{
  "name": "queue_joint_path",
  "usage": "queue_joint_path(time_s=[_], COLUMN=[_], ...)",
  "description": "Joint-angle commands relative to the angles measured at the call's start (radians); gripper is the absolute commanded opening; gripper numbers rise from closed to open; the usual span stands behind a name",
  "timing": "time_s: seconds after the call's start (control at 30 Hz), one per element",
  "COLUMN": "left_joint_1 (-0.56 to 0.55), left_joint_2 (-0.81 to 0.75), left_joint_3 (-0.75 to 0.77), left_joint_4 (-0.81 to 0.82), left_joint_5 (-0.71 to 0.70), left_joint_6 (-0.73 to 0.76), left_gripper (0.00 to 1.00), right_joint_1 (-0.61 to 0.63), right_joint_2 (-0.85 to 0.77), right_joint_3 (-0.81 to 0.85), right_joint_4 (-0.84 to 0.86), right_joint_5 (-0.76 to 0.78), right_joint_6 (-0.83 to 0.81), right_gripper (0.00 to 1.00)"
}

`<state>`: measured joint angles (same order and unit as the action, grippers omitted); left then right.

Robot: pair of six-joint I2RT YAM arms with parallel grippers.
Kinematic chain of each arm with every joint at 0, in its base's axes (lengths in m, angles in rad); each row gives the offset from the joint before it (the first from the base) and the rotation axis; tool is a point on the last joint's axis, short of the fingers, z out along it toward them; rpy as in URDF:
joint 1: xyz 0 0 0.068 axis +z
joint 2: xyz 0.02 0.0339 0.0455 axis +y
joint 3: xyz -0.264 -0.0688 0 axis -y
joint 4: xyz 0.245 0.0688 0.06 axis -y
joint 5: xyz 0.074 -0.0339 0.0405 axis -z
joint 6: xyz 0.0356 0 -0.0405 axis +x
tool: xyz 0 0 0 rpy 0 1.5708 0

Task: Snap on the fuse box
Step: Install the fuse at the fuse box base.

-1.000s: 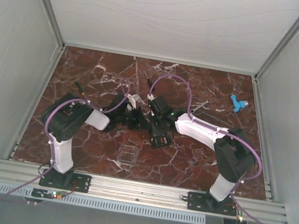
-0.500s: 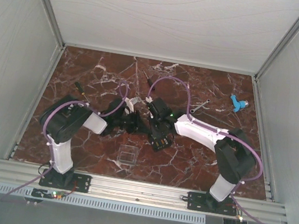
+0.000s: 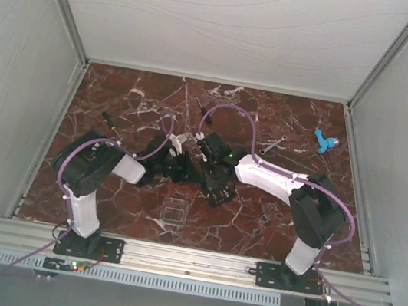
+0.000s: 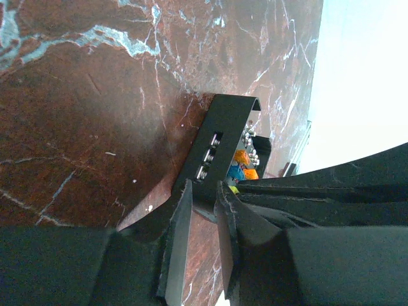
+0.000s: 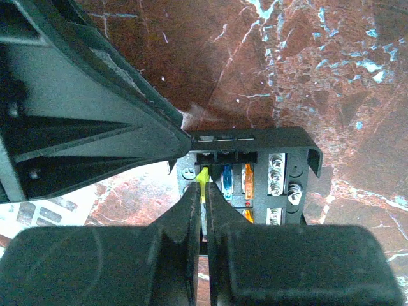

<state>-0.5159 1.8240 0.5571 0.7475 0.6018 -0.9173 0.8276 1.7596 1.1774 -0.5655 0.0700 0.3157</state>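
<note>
From above, the fuse box (image 3: 219,195) is a small black block at the middle of the frame on the red-brown, white-veined marble table (image 3: 271,218), wedged between both wrists, with its details lost. A clear square lid (image 3: 172,212) lies flat just below it, apart from it, and a black screwdriver (image 3: 109,122) lies well off to the left. Only the wrist views show the grips. In the left wrist view, the left gripper (image 4: 203,203) is clamped on a thin black side wall of the box, one matte finger on each face, and orange and blue fuses show inside the upturned housing. In the right wrist view, the right gripper (image 5: 203,197) is pinched tight on a thin yellow fuse (image 5: 203,177) standing in the box's open face. Beside it are a blue fuse (image 5: 228,178), an orange fuse (image 5: 248,178) and bright metal screw terminals, with the left gripper's dark bulk filling the upper left. Compared with a second ago, both wrists have crept slightly leftward in the overhead frame and the purple cable loop above them has widened, while the box stays in the same spot.
</note>
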Motion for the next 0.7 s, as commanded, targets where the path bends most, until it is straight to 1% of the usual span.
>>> queue_joint_path(time_s=[0.0, 0.27, 0.47, 0.5, 0.6, 0.67], left_joint_1=[-0.016, -0.019, -0.019, -0.019, -0.019, -0.019], left_joint_2=[-0.018, -0.032, -0.063, -0.069, -0.081, -0.083], left_joint_3=[-0.011, -0.02, -0.034, -0.035, -0.037, -0.038], left_joint_4=[-0.02, -0.019, -0.02, -0.022, -0.027, -0.031], left_joint_5=[0.018, 0.011, -0.003, -0.006, -0.012, -0.012], left_joint_6=[0.018, 0.02, 0.018, 0.016, 0.019, 0.021], left_gripper=[0.22, 0.22, 0.24, 0.25, 0.28, 0.28], right_joint_1=[-0.005, -0.009, 0.024, 0.03, 0.051, 0.059], right_joint_2=[0.112, 0.17, 0.056, 0.038, 0.002, -0.02], right_joint_3=[-0.035, -0.038, -0.021, -0.012, 0.013, 0.024], right_joint_4=[-0.042, -0.044, -0.033, -0.036, -0.056, -0.064], right_joint_5=[0.069, 0.1, 0.09, 0.086, 0.098, 0.112], right_joint_6=[-0.035, -0.033, -0.044, -0.047, -0.05, -0.049], right_gripper=[0.0, 0.0, 0.0, 0.01, 0.1, 0.12])
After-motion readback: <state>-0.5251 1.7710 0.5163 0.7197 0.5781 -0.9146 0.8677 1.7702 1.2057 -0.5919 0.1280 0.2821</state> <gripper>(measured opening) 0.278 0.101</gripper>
